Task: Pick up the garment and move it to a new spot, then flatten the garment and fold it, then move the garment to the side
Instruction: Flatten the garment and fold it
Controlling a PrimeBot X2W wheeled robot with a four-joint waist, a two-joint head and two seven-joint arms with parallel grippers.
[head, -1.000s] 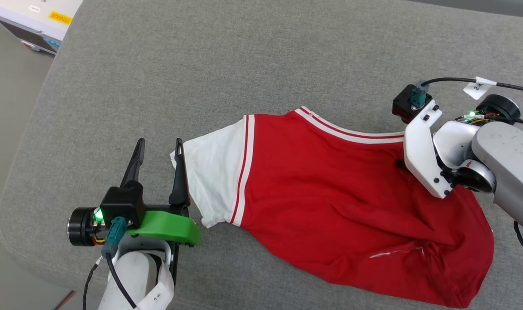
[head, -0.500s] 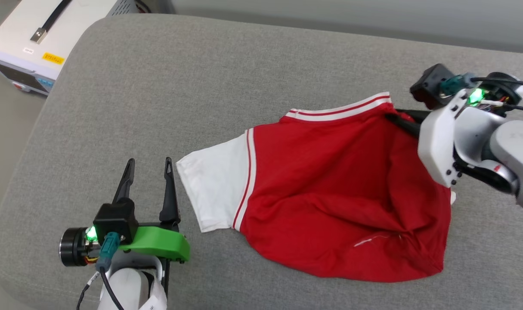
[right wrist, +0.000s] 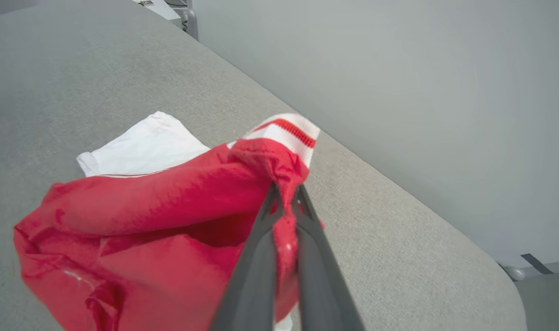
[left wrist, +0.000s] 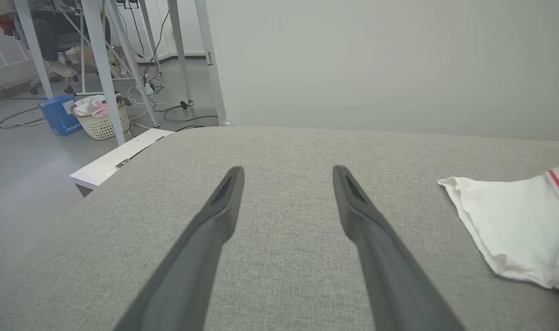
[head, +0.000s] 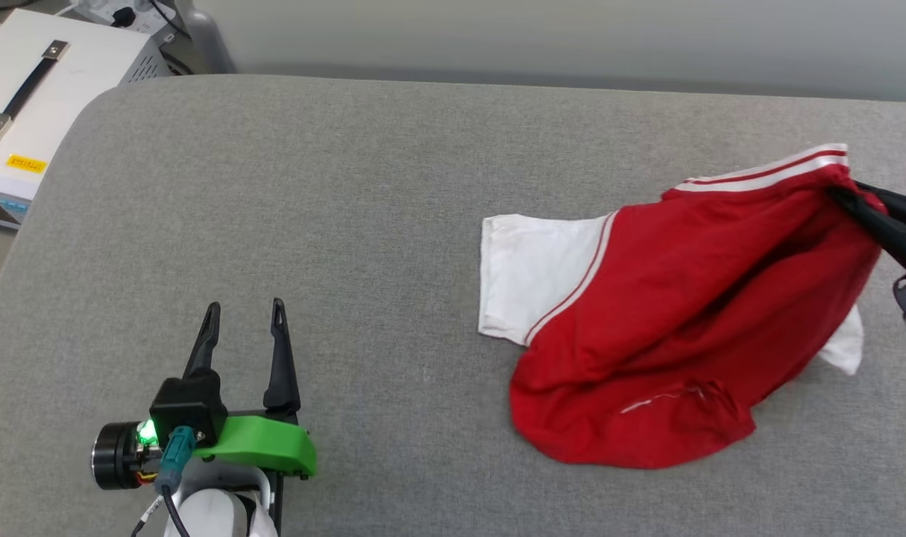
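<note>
**Right gripper (head: 846,200) pinching shirt (head: 684,313); left gripper (head: 245,306) standing wide**

Nearest the robot, the left gripper (left wrist: 287,170) is pointing across the grey cushion (head: 348,224). Its fingers are spreading wide with nothing between them, well apart from the shirt. To its right the shirt (right wrist: 146,230) is lying bunched on the cushion, with one white sleeve (head: 535,276) spreading flat toward the left gripper. The right gripper (right wrist: 286,188) is clamping its fingers tight on the red cloth just beside the striped trim (head: 766,171) and holding that edge up off the cushion. Beyond the cushion's far left corner a white box (head: 42,97) is standing near a pale wall (head: 572,37).
</note>
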